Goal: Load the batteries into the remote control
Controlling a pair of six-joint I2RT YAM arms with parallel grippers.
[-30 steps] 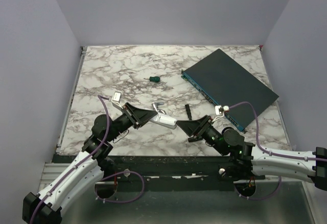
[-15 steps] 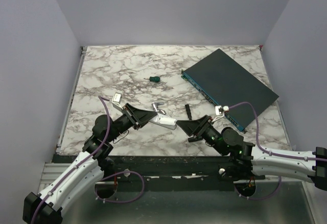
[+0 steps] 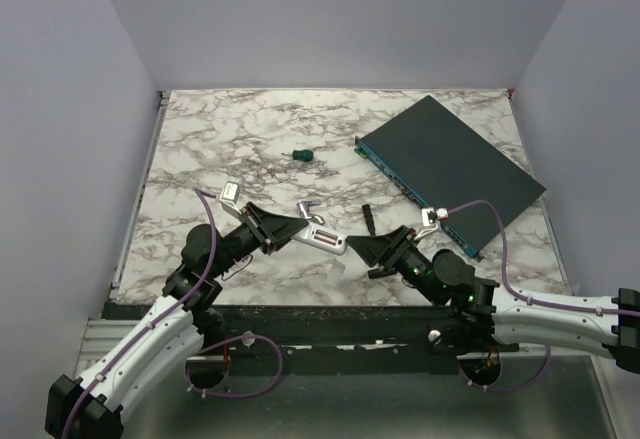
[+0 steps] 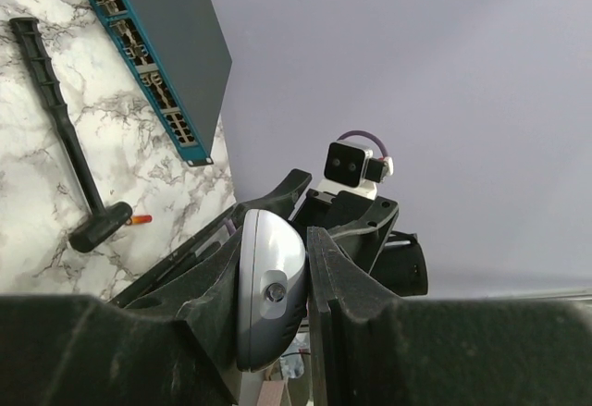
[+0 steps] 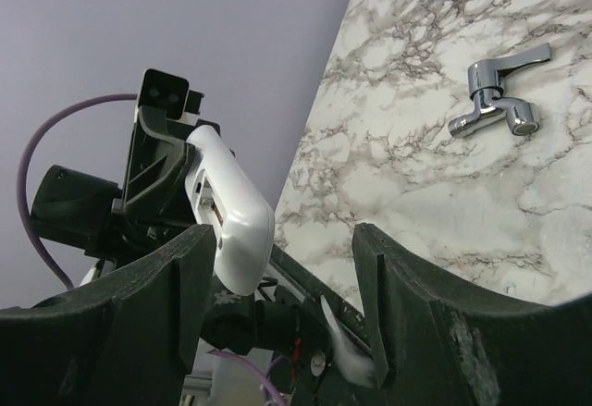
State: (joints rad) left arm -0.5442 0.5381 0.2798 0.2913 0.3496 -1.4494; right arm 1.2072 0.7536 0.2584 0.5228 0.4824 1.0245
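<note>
Remote control (image 3: 325, 239) is clamped in the left tool (image 4: 274, 249). All positions below are referenced to the teal box (image 3: 450, 174).

- Desk (image 3: 200, 139): marble top. The box lies flat on its right side, turned at an angle, with the port-lined edge facing left and towards the arm bases.
- Left tool: well left of the box's near corner. Fingers are pressed onto the remote's two edges, with one end of the handset gripped between them.
- Right tool (image 5: 282, 235): sits between the left tool and the box's near corner, fingers spread. The remote's free end pokes into the gap between them. Can't tell if it contacts either finger.
- Black long-handled piece (image 3: 368, 221): on the desk, just off the box's port-lined edge, towards its near end. It is close to the box but not touching.
- Remote: left of the box's near corner, held clear of the desk, rounded white end pointing back toward the box. A recess on its upper face shows brownish inside; can't tell what's in it.
- Silver bent piece (image 3: 305, 206): on the desk, left of the box and well apart from it, just past the remote on the far side.
- Green-handled screwdriver (image 3: 301, 155): left of the box's far-left corner, out on open marble.
- Battery (image 4: 141, 218): one seen, in the left wrist view only. It is an orange-red cylinder on the desk, right at the head of the black piece and near the box's port-lined edge.
</note>
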